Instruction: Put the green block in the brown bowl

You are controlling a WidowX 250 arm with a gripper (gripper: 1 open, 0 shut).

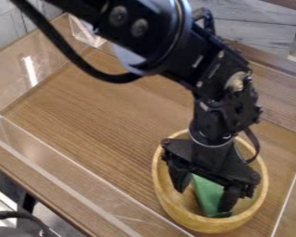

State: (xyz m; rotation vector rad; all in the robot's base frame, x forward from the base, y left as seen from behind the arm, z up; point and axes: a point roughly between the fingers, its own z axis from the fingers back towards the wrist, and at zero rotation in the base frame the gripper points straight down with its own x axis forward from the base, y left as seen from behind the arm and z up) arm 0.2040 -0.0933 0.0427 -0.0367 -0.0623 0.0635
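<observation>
One green block (211, 193) apparently lies in one brown bowl (166, 183), end effector (209, 187) spread wide, empty.
</observation>
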